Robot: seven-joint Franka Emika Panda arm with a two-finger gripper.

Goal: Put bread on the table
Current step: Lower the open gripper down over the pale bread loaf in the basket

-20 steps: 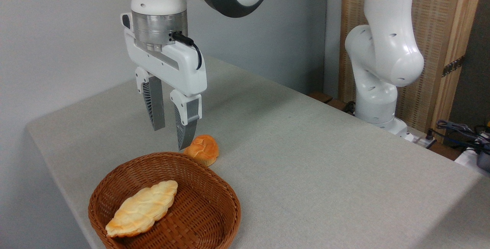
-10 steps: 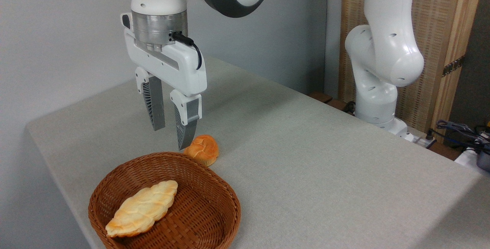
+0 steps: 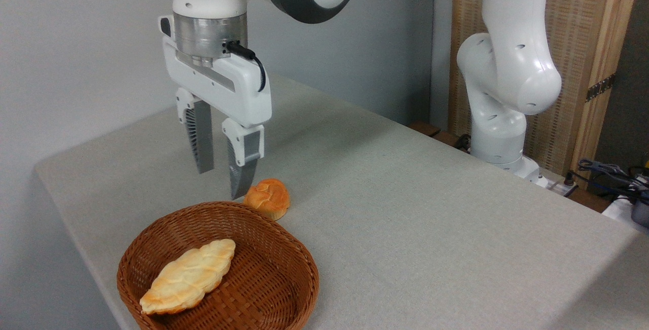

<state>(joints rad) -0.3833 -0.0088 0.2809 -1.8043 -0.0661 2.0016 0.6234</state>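
Camera view: end effector [image 3: 221, 184] is hanging open and empty, barely moving. Bread [image 3: 188, 275] is lying inside the basket, not on the surface [image 3: 431, 218]. Bun [image 3: 267, 198] is sitting just behind. Approach starting.

1. No text, label, brand, number or sign is showing legibly anywhere in the camera view.
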